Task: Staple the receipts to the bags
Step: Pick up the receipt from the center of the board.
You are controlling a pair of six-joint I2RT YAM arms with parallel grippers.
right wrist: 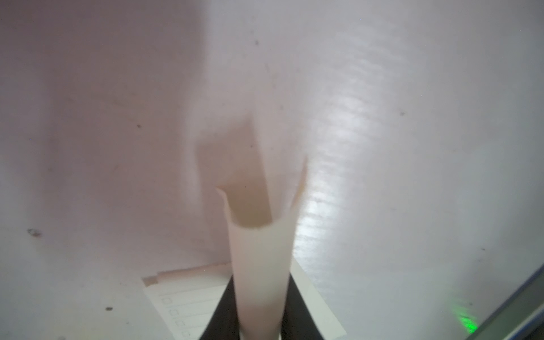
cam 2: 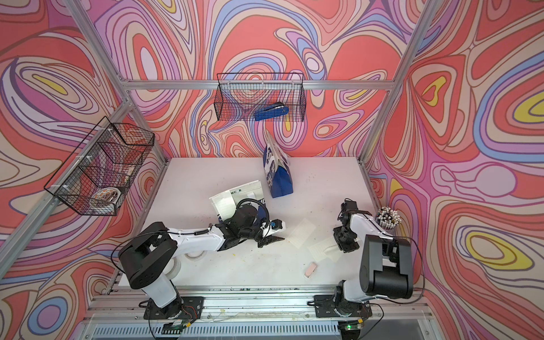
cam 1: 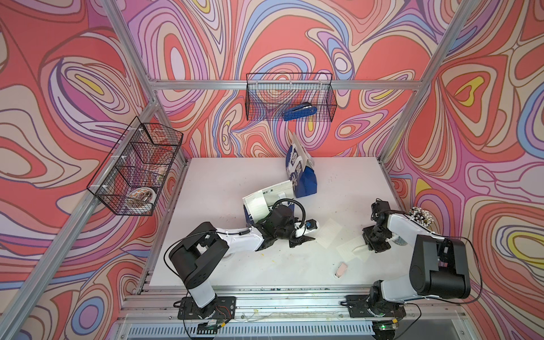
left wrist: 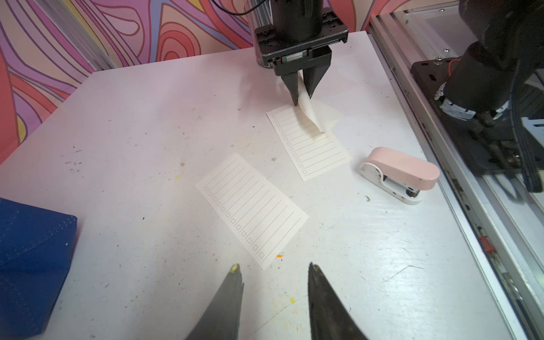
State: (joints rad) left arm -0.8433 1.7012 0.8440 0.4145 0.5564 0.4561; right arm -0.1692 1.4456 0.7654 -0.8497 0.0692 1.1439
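Right gripper (left wrist: 303, 98) of mine is clamped on a curled receipt (left wrist: 308, 113), whose free end touches a second receipt (left wrist: 315, 150) flat on the desk (left wrist: 132, 132). My left gripper (left wrist: 273, 268) hangs empty, jaws apart, near a third receipt (left wrist: 251, 210).

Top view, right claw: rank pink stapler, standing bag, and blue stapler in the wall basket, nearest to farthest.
From the right claw, gripping a curled receipt:
1. Pink stapler, front of the table.
2. Standing bag, back middle.
3. Blue stapler, in the back-wall basket.
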